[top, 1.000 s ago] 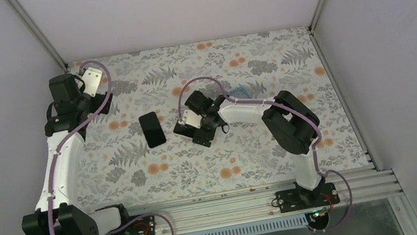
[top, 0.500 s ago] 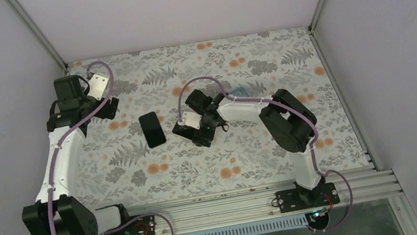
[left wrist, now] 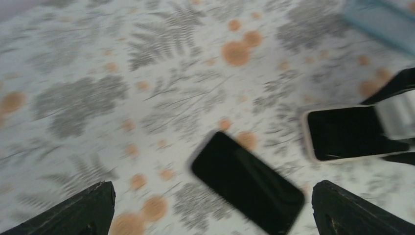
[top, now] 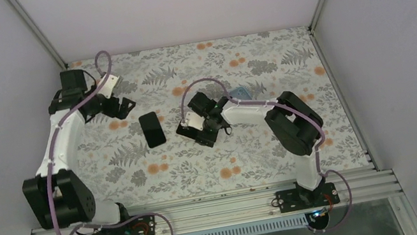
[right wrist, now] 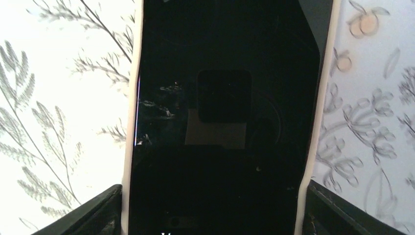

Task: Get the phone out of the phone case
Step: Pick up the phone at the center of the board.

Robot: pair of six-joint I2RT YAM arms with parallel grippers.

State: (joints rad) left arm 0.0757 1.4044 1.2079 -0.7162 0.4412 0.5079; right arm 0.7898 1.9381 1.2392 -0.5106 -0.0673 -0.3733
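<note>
The left arm has swung in from the far-left corner toward the middle, so the left claw (top: pixel 119 106) now hangs nearer the phones than a second ago. The right claw (top: pixel 198 133) has barely shifted, and its fingers have drawn closer together.

The left claw is spread to its widest and holds nothing. Just ahead of it, in line with the gap between its fingers, a bare black phone (top: pixel 152 129) lies flat on the flowered tabletop (top: pixel 263 146).

The right claw sits low over the cased phone (right wrist: pixel 225 122), screen up, with the pale phone case (right wrist: pixel 129 161) around its long edges. The phone runs straight out ahead of the claw, between the two fingers (right wrist: pixel 95 215). Each finger is right up against a long side of the case, but I cannot tell whether they are pressing on it. The phone is still seated in its case.

Behind the right claw, past the wrist, a light-blue flat item (top: pixel 241 92) lies on the tabletop.
</note>
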